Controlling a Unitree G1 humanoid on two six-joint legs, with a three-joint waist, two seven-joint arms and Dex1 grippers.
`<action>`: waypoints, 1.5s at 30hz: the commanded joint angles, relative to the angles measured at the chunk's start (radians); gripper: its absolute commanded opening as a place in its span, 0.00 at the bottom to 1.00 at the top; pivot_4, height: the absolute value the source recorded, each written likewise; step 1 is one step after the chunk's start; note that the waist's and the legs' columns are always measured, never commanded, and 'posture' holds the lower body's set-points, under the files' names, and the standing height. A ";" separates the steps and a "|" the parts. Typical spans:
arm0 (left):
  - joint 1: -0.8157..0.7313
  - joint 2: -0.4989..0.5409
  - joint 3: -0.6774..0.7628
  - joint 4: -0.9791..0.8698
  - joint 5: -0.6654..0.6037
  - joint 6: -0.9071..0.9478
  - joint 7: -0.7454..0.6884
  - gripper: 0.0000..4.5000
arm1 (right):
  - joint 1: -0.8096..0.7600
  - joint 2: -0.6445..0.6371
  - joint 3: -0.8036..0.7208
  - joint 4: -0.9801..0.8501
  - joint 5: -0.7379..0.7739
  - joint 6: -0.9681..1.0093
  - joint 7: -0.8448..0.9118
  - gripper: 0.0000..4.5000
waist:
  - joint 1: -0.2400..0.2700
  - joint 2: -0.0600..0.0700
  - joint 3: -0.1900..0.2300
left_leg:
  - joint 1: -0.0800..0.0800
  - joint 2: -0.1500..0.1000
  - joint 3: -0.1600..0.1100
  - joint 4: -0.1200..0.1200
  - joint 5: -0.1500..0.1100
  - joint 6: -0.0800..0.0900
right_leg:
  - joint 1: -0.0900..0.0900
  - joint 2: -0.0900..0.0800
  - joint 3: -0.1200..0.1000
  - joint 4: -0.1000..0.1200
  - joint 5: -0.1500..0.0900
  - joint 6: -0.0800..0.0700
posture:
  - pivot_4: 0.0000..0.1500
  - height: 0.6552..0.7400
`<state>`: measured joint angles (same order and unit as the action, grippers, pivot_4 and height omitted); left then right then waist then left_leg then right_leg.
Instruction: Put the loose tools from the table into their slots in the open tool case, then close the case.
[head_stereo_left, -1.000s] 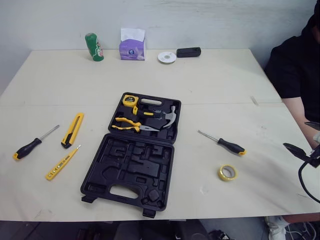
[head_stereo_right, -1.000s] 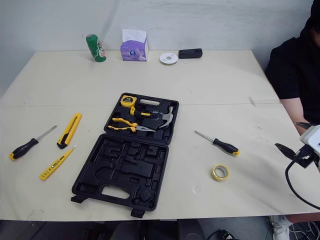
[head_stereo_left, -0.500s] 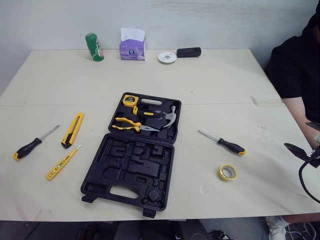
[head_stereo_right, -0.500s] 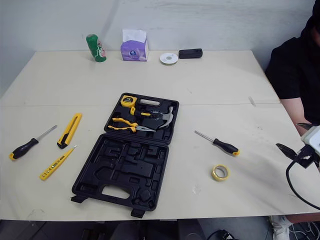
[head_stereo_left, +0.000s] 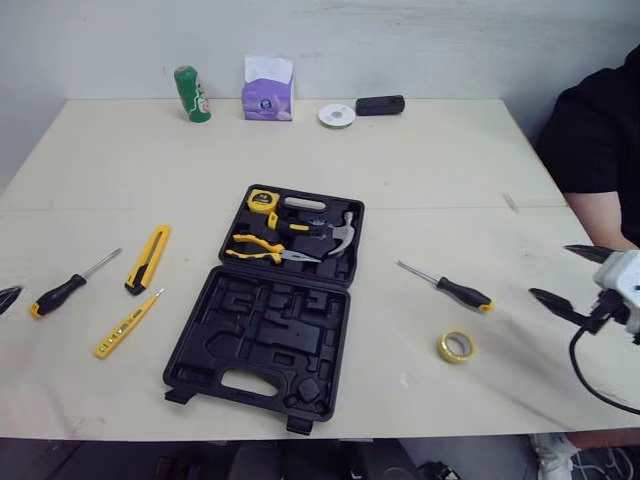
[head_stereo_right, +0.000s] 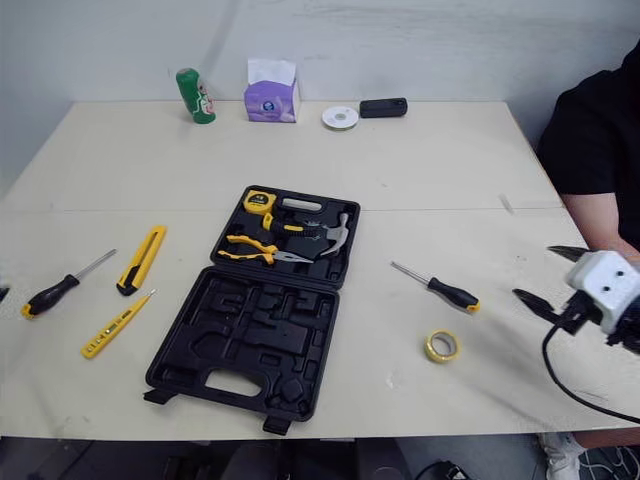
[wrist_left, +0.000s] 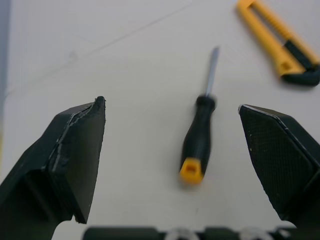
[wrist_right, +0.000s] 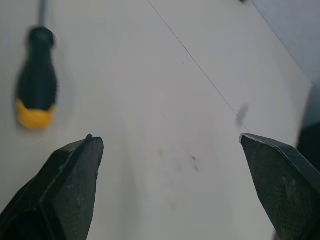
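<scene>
The black tool case (head_stereo_left: 262, 337) lies open at the table's middle; its far half holds a tape measure, pliers and a hammer (head_stereo_left: 340, 234). Left of it lie a black-and-yellow screwdriver (head_stereo_left: 62, 291), a yellow utility knife (head_stereo_left: 148, 258) and a thin yellow tester (head_stereo_left: 127, 324). To its right are a second screwdriver (head_stereo_left: 447, 287) and a yellow tape roll (head_stereo_left: 455, 346). My right gripper (head_stereo_left: 552, 271) hangs open, right of that screwdriver (wrist_right: 36, 80). My left gripper (wrist_left: 172, 107) is open above the table, the left screwdriver (wrist_left: 200, 140) ahead between its fingers.
Along the table's far edge stand a green can (head_stereo_left: 192, 93), a purple tissue box (head_stereo_left: 267, 88), a white disc (head_stereo_left: 336, 115) and a small black box (head_stereo_left: 380, 104). A person in black (head_stereo_left: 600, 150) sits at the right side.
My right gripper has moved left, further over the table toward the right screwdriver. A tip of my left gripper has come in at the left edge near the left screwdriver.
</scene>
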<state>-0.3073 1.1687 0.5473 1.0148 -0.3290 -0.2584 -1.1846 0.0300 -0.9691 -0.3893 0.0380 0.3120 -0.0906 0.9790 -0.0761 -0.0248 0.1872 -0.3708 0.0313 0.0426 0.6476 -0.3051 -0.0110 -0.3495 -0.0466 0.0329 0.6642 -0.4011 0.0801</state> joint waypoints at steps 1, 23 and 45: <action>-0.030 -0.024 -0.045 -0.132 -0.019 0.049 -0.034 1.00 | -0.015 0.007 -0.006 -0.138 0.086 0.103 0.002 1.00 | -0.001 0.000 0.000 | -0.001 0.000 0.000 0.000 0.000 0.000 | -0.001 0.000 0.000 0.000 0.000 0.000 | 1.00 1.00; -0.177 -0.295 -0.403 -0.608 0.114 0.304 0.141 0.01 | -0.227 0.175 0.463 -0.412 -0.112 0.335 -0.139 0.00 | 0.012 -0.001 0.000 | -0.006 0.000 0.000 0.005 0.002 -0.001 | -0.008 0.000 0.000 0.008 0.000 0.000 | 1.00 1.00; -0.309 -0.455 -0.545 -0.499 0.217 0.402 0.217 0.01 | -0.363 0.322 0.651 -0.286 -0.292 0.394 -0.181 0.00 | 0.024 -0.001 -0.001 | -0.008 0.000 0.000 0.012 0.004 -0.004 | -0.010 0.001 0.000 0.010 0.000 0.000 | 1.00 1.00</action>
<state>-0.5993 0.7113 0.0033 0.5254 -0.1107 0.1429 -0.9515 -0.3146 -0.6524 0.2696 -0.2402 0.0243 0.3087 0.7966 -0.0525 -0.0262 0.1867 -0.3792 0.0313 0.0425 0.6597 -0.3014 -0.0147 -0.3596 -0.0457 0.0326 0.6745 -0.4009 0.0804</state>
